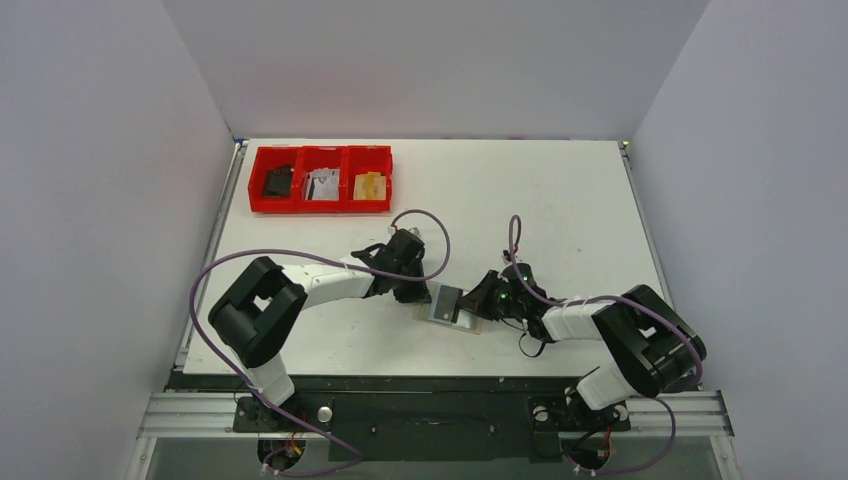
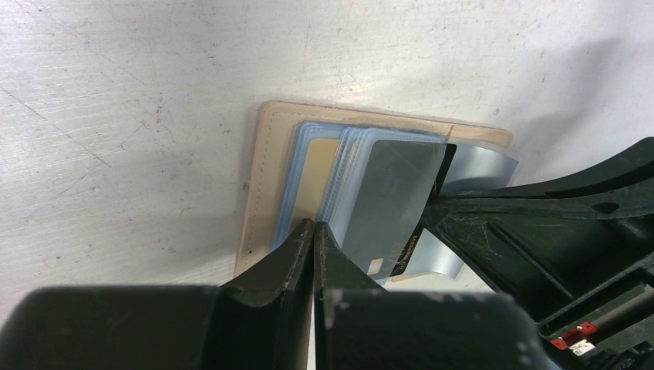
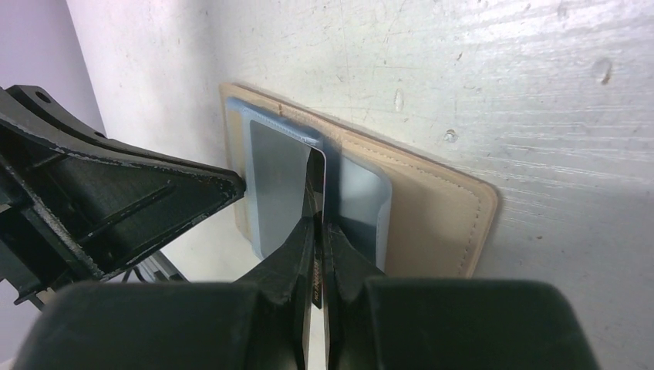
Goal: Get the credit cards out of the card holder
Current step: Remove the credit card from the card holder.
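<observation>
The card holder (image 3: 439, 208) lies flat on the counter (image 1: 500, 190) between the arms, pinned by the left claw (image 2: 314, 231), which is closed and empty. The right claw (image 3: 318, 231) pinches one credit card (image 2: 385, 196). Draw it out straight and slowly, with firm left pressure so the sleeve does not lift.

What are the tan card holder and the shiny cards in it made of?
The card holder looks like leather or fake leather. It is matte tan, with a row of stitch holes along its edge. The credit cards look like plastic. The one in the right claw is thin, smooth and black, with a soft sheen where light hits it.
</observation>
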`<state>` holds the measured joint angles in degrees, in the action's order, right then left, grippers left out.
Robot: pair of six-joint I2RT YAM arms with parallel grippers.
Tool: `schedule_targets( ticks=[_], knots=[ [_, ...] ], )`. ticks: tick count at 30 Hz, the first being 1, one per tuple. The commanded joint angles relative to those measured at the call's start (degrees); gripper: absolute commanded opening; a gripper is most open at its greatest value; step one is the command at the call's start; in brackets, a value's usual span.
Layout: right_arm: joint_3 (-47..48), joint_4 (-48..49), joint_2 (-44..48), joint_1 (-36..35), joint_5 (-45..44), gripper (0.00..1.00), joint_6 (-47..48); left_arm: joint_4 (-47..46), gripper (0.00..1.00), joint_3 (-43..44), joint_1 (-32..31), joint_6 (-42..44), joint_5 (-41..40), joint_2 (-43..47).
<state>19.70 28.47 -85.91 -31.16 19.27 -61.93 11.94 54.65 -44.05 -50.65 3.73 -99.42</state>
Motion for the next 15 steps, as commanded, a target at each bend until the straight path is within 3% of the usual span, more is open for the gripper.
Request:
schedule_targets(
  ticks=[1, 15],
  knots=[
    [1.56, -8.73, 1.79, 0.56, -4.66, 0.0, 5.78, 7.41, 0.0, -3.5, 0.14, 1.28, -3.82, -4.08],
    [0.27, -13.42, 6.03, 2.67, -5.73, 0.0, 7.65, 7.09, 0.0, -3.89, 0.13, 0.93, -3.9, -3.43]
  ],
)
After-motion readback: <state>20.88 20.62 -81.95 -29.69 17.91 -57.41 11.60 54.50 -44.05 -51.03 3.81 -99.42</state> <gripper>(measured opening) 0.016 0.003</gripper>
